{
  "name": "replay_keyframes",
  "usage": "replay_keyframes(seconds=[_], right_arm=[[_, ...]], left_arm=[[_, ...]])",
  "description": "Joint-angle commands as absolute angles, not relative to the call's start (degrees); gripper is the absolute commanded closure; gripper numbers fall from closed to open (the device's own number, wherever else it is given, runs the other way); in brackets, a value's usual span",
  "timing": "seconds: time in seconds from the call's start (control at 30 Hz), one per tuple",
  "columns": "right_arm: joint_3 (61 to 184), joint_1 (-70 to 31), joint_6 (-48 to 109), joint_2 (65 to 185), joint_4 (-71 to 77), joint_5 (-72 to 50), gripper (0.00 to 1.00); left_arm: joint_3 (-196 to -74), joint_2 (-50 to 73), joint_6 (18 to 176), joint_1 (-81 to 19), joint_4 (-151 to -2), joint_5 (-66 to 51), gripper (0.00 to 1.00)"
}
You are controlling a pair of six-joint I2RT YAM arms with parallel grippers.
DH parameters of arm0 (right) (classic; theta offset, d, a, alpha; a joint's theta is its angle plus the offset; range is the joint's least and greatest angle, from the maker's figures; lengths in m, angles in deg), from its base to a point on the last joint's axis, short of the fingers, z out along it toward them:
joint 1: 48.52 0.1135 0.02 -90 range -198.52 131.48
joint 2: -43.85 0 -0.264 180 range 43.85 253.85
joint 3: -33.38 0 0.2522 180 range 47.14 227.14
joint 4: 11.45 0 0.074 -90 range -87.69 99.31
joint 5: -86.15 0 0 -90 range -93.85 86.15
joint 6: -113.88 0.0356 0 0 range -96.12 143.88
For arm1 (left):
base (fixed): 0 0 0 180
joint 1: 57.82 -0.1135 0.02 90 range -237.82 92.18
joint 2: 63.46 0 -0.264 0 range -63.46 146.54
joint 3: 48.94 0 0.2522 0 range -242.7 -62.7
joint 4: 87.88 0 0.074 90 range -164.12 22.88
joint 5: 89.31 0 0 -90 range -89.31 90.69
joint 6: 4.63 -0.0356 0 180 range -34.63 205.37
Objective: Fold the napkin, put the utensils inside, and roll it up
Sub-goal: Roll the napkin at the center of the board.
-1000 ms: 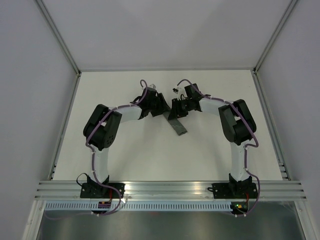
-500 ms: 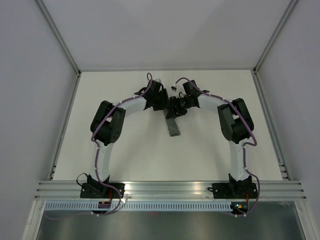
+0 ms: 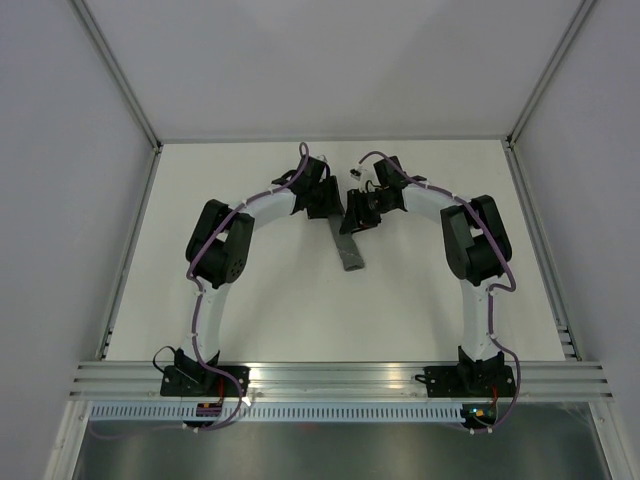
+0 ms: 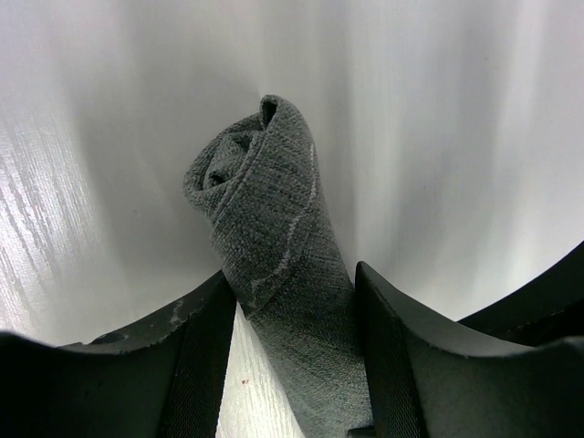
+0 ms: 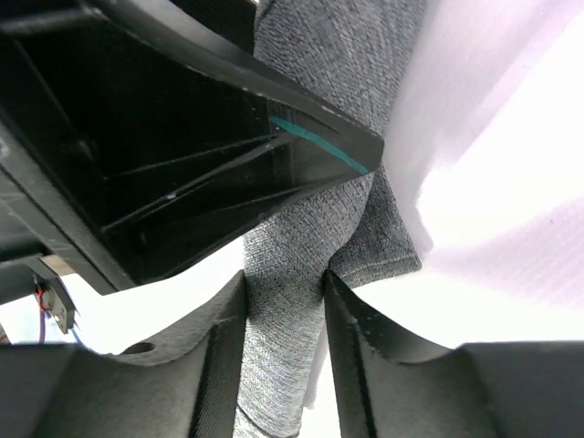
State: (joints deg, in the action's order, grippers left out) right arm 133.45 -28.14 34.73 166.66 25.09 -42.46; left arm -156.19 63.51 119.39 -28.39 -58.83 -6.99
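Observation:
The napkin (image 3: 348, 250) is a tight dark grey roll at mid-table, slanting toward the near side. In the left wrist view the napkin (image 4: 274, 201) shows its coiled end and pale stitched line. My left gripper (image 3: 327, 206) (image 4: 292, 278) is part open around the roll, which presses the right finger and only brushes the left fingertip. My right gripper (image 3: 354, 216) (image 5: 285, 274) is shut on the napkin (image 5: 287, 310) just beside it, fabric touching both fingers. No utensils show.
The white table (image 3: 280, 310) is fenced by pale walls at the back and both sides. An aluminium rail (image 3: 340, 378) carrying both arm bases runs along the near edge. The left gripper's black body (image 5: 164, 137) crowds the right wrist view.
The left gripper has turned a little. The roll has swung from a slant toward the lower right to nearly straight toward the near edge.

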Motion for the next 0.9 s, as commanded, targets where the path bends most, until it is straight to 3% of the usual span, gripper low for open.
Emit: replay_keyframes(seconds=[0.0,0.4,0.87], right_arm=[[135.65,-28.66,34.34,167.78,27.36,-40.33,0.57],[135.21,-30.5,33.46,169.45,27.18,-37.6,0.7],[134.86,-33.05,33.72,172.43,27.09,-40.06,0.64]], left_arm=[[-158.85,63.98,116.31,-28.38,-56.98,-8.01,0.39],[-161.14,62.4,113.76,-28.38,-57.42,-9.77,0.34],[-160.87,63.53,114.55,-28.38,-57.34,-10.12,0.34]])
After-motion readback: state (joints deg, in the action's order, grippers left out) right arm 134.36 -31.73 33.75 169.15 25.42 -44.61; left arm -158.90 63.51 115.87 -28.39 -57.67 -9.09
